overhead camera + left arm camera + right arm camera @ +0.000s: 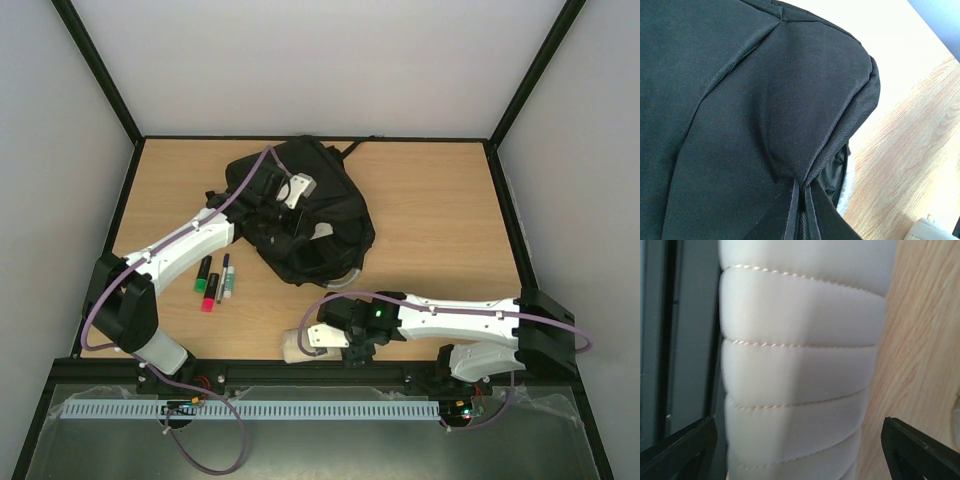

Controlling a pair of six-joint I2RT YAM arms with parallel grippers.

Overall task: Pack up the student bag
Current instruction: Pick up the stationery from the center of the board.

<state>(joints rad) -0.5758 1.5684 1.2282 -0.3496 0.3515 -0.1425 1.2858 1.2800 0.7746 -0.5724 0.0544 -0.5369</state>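
Observation:
The student bag (320,200), a big black backpack, lies on the far middle of the wooden table (440,210). My left gripper (298,208) rests on top of it. In the left wrist view its jaws (802,210) are shut on a fold of the bag's black fabric (740,100). A white quilted pouch (296,346) lies near the table's front edge. My right gripper (310,342) is over it, open. In the right wrist view the pouch (800,365) fills the gap, and a black finger (680,452) stands on each side of it.
A green-capped marker (203,273), a red-capped marker (210,292) and two pens (226,277) lie left of the bag, beside the left arm. Something white (322,232) shows at the bag's opening. Black frame rails border the table.

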